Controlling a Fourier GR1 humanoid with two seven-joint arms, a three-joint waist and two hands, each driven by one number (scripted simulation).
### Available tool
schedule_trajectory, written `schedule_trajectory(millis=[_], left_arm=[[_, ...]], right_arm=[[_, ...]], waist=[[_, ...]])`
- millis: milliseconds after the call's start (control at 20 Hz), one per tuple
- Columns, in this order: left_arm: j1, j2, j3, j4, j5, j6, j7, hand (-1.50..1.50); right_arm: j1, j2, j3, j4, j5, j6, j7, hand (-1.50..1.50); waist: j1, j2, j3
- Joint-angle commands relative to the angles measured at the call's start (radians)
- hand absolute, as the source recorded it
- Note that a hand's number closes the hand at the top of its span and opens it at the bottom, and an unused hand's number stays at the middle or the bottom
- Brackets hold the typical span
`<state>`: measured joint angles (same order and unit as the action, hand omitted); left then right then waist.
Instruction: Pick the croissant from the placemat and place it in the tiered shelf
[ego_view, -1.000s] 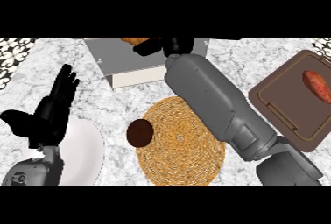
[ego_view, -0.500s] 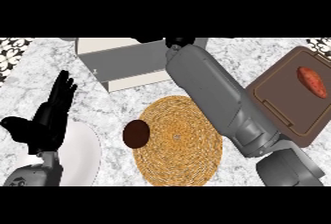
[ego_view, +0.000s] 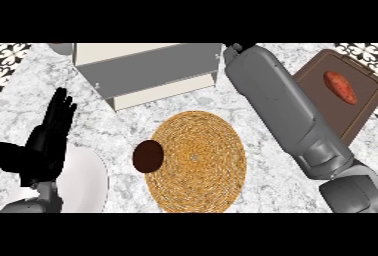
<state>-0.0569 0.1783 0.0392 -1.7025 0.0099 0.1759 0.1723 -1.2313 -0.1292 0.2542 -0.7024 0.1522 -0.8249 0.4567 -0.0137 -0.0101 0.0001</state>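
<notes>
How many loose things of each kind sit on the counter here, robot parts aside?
Tiered shelf: 1
Woven placemat: 1
Dark brown round item at the placemat's left edge: 1
White plate: 1
Brown tray: 1
Orange-red food item on the tray: 1
Grey round container behind the shelf's left end: 1
Total: 7

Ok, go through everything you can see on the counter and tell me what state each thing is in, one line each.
Tiered shelf: upright, no croissant visible in it.
Placemat: flat, no croissant on it.
Dark round disc: overlapping the placemat's left edge.
Brown tray: holding an orange-red item.
White plate: bare.
Grey round container: partly hidden behind the shelf's left end.
Left hand: open, resting.
Right hand: hidden beyond its forearm.
</notes>
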Motion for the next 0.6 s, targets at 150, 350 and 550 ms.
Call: schedule_trajectory(millis=[150, 350, 550], left_arm=[[0.055, 0.020, 0.035, -0.035, 0.022, -0.019, 0.003, 0.00], [0.064, -0.002, 0.042, 0.011, 0.022, -0.017, -0.058, 0.00], [-0.045, 0.025, 0.057, 0.015, 0.026, -0.021, 0.030, 0.00]], right_arm=[[0.257, -0.189, 0.022, -0.362, -0.017, 0.145, 0.108, -1.50], [0.407, -0.294, -0.001, -0.621, -0.060, 0.213, 0.154, -1.50], [0.503, -0.390, -0.060, -0.788, -0.084, 0.291, 0.197, -1.50]], waist=[[-0.023, -0.006, 0.000], [-0.031, -0.005, 0.000], [-0.008, 0.004, 0.000]])
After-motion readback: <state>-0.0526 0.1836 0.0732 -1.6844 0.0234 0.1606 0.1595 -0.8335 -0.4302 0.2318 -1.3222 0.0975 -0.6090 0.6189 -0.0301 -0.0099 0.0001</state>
